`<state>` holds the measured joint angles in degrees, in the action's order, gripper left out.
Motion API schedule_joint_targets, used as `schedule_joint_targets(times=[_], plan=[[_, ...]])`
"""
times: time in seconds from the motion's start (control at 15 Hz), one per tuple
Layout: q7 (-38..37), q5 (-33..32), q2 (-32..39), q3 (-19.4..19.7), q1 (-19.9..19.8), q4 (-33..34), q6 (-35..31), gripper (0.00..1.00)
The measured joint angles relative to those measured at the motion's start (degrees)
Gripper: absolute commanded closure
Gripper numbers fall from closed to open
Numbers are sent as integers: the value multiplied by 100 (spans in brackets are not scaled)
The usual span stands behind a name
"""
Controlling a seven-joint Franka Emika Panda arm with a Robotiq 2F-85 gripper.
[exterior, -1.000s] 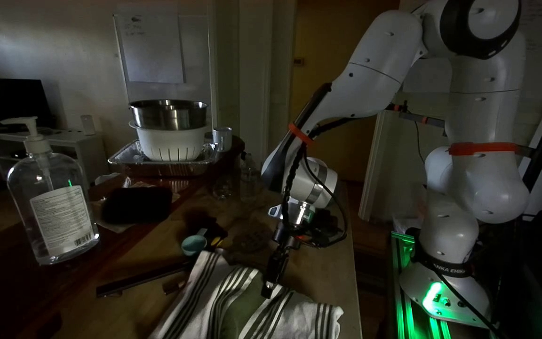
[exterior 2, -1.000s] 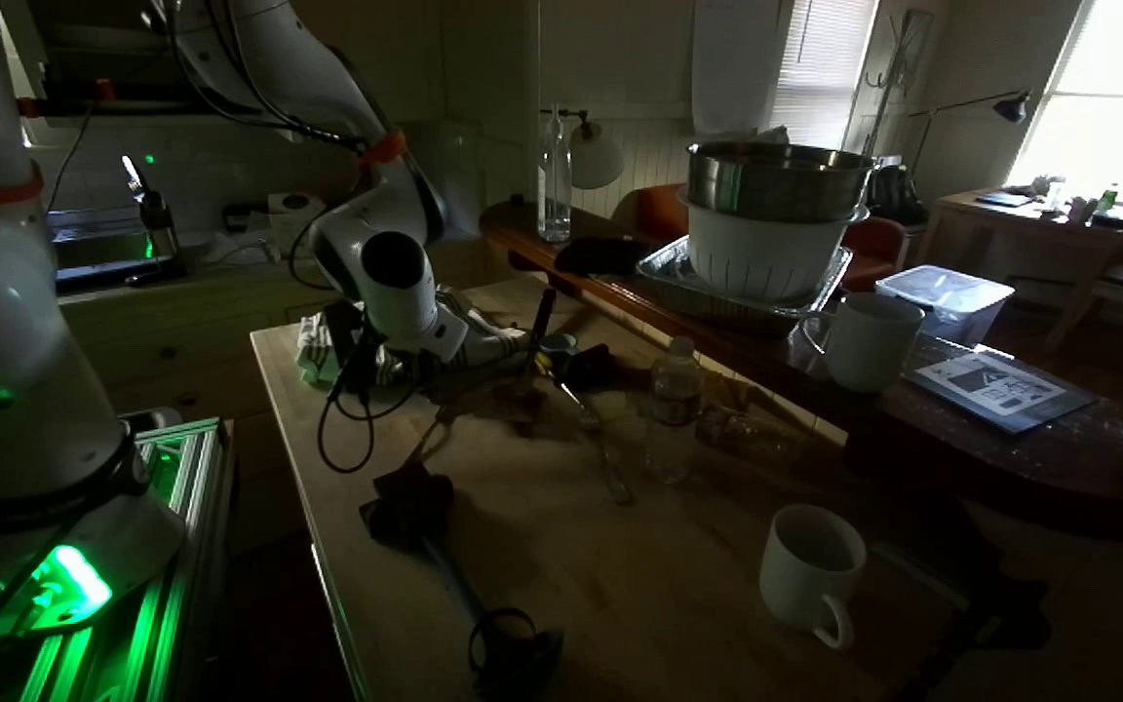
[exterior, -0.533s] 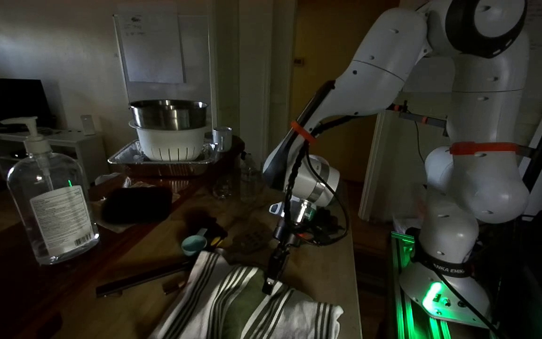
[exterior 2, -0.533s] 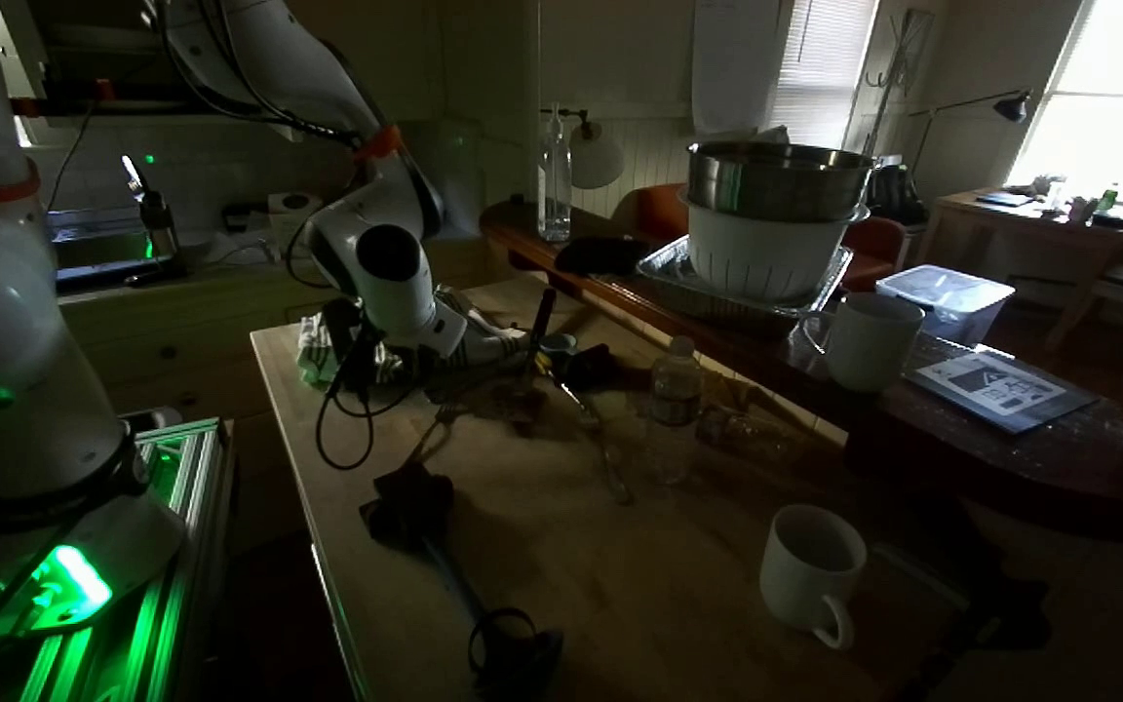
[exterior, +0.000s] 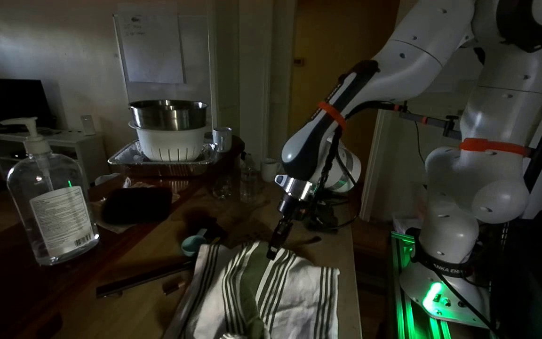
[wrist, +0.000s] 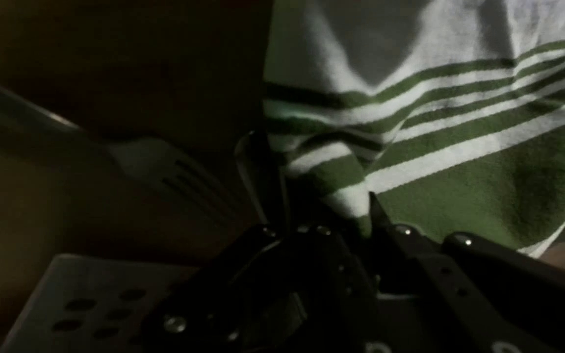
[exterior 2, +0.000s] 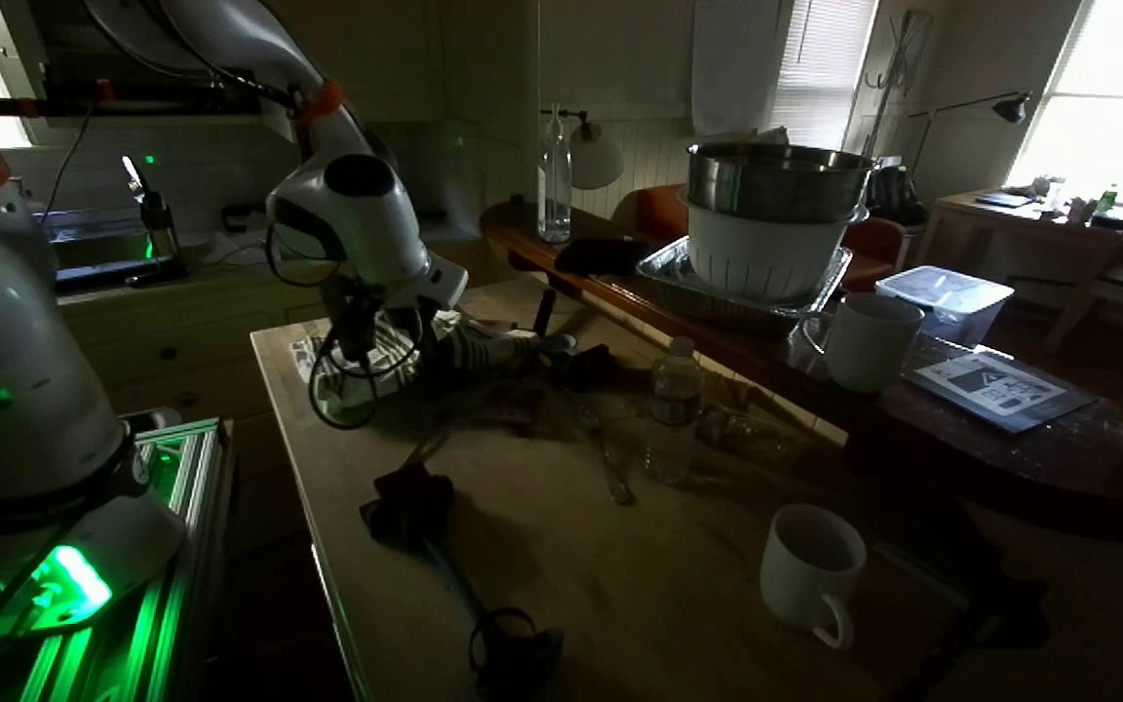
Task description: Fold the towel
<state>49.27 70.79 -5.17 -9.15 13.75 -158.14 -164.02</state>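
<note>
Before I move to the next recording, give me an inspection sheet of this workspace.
Surface: wooden worktop, dimly lit; finish hard to judge.
Job's things: striped towel, rumpled, raised to a peak at the gripper.
Clutter: on the worktop, white mug, upright clear bottle, fork, perforated utensil, teal scoop.
Gripper: closed on a pinch of the towel.
Cables: black cable, looped near the gripper; contact with the towel cannot be told.
Surroundings: steel bowl atop white colander, in foil tray on a raised dark counter.
</note>
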Motion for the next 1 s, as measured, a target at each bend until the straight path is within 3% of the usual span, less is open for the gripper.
schedule_joint_targets(times=[0.27,0.6,0.8,1.0], plan=[[-1430,-1725,166,-207,-42,23,-653,98],[-3536,-4119,541,-461,-2,31,-813,98],[-4739,-5407,365,-569,91,112,-390,98],[-5301,-5573,-364,-860,413,211,462,98]])
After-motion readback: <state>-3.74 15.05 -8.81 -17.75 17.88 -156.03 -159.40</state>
